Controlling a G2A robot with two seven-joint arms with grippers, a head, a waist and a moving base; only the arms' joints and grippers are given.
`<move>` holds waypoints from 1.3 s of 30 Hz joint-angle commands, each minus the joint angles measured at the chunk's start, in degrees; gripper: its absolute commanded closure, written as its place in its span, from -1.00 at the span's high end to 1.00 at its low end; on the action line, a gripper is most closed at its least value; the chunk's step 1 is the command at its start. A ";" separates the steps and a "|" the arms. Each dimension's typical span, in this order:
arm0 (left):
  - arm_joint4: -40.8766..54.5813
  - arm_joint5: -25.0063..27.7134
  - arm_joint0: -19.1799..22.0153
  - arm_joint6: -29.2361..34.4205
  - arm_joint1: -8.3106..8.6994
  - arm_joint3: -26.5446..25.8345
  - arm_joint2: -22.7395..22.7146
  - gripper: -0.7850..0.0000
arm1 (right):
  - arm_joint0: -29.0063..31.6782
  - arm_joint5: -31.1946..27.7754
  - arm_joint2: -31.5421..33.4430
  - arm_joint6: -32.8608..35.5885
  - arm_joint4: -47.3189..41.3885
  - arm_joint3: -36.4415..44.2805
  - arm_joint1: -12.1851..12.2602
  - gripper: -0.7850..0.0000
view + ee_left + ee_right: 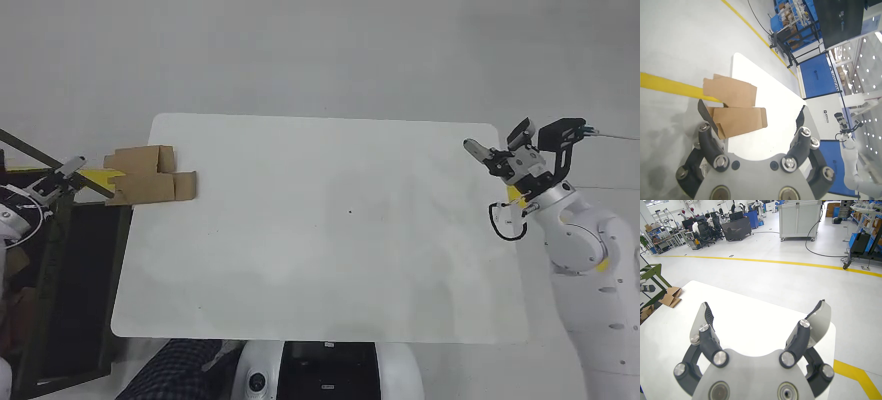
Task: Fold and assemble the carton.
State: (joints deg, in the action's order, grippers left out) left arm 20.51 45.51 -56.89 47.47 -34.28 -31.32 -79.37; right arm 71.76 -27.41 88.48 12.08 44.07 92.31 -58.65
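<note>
The carton [150, 175] is a flattened brown cardboard blank with flaps. It lies at the table's far-left edge, partly hanging over it. My left gripper [85, 175] sits just off that edge, level with the carton. In the left wrist view the left gripper [751, 113] is open wide, and neither finger [705, 113] touches the carton [734, 106]. My right gripper [497, 143] hovers open over the table's far-right corner, well away from the carton. The right gripper [762, 305] holds nothing, and the carton [672, 297] shows small across the table.
The white table [330, 250] is bare apart from the carton. A dark green rack [60, 285] holding more cardboard stands on the floor beside the table's left edge, close to my left arm.
</note>
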 commanded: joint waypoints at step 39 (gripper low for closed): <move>16.53 -1.07 -8.44 -4.28 -4.41 8.34 -2.42 1.00 | 0.00 0.00 0.00 0.00 0.00 0.00 0.00 1.00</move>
State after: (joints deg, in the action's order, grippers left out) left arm 35.94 44.62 -65.01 42.88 -38.15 -23.40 -82.07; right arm 71.76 -27.41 88.48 12.08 44.07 92.31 -58.65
